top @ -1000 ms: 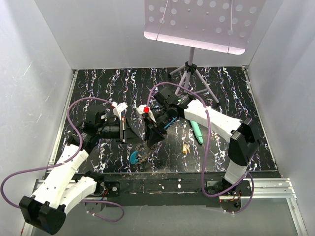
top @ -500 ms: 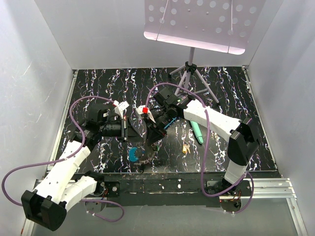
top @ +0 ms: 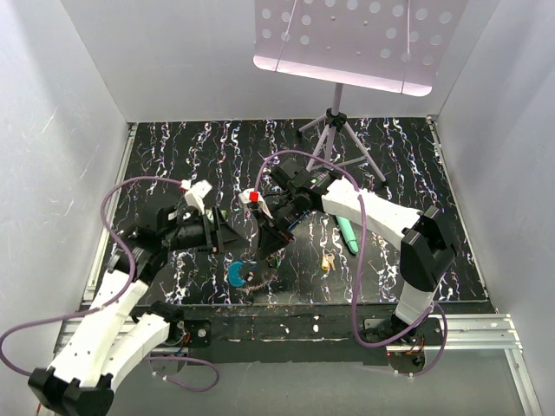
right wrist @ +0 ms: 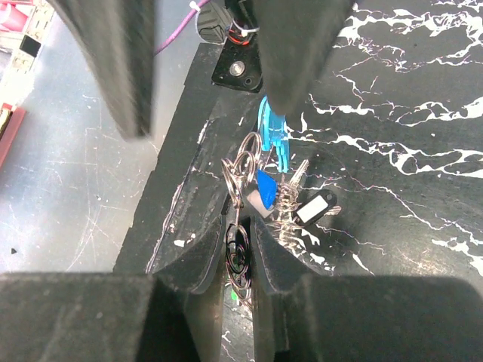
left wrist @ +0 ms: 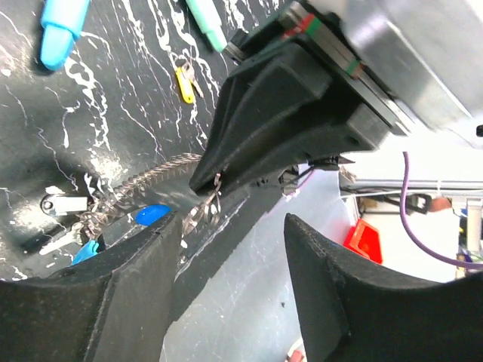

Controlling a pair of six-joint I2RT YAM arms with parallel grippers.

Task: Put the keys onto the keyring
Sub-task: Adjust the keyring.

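The keyring (top: 251, 279) hangs above the table near its front edge, a grey chain-like loop with a blue section (top: 234, 276). My right gripper (top: 271, 245) holds it. In the right wrist view the right gripper (right wrist: 238, 222) is shut on the keyring's wire rings (right wrist: 238, 256), and a blue-headed key (right wrist: 264, 192) and a white tag (right wrist: 315, 205) hang in the bunch. My left gripper (top: 225, 232) is open just left of the right one, nothing between its fingers (left wrist: 128, 294). A loose yellow key (top: 327, 260) lies to the right, also seen as the yellow key (left wrist: 185, 81) in the left wrist view.
A teal stick (top: 347, 232) lies right of the right gripper, and a light blue stick (left wrist: 60, 30) shows beside it in the left wrist view. A tripod stand (top: 334, 130) with a perforated plate stands at the back. The table's front edge (top: 286, 303) is close in front of the keyring.
The left gripper was shut and has opened, and its arm has drawn back a little to the left. The right gripper has closed on the rings and stayed over the keyring.
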